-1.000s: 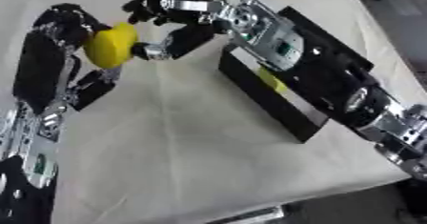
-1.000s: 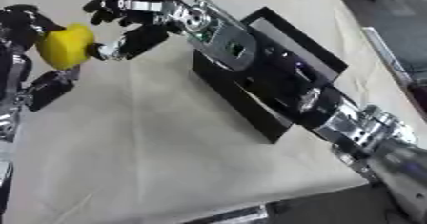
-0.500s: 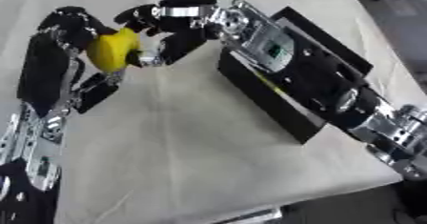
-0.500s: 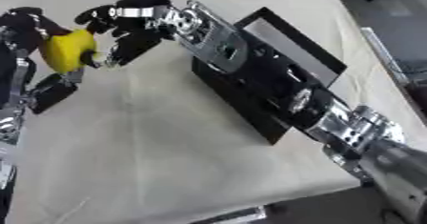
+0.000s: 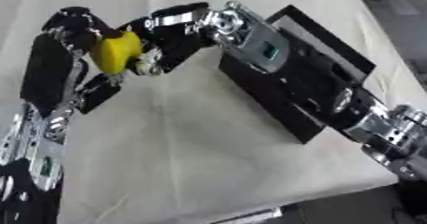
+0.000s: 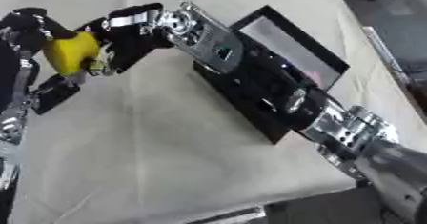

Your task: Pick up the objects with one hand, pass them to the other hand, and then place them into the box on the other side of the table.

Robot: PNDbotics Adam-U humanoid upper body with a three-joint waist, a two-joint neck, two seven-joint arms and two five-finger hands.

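Handover under way above the counter; right hand now closed in around the yellow object, half a second ago merely reaching; left hand still gripping it; box waiting at right.

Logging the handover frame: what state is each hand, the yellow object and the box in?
Yellow object: off the table, between both hands.
Left hand: curled round the yellow object.
Right hand: fingers curled onto the yellow object.
Box: open on top, on the table's right side; contents cannot be made out.
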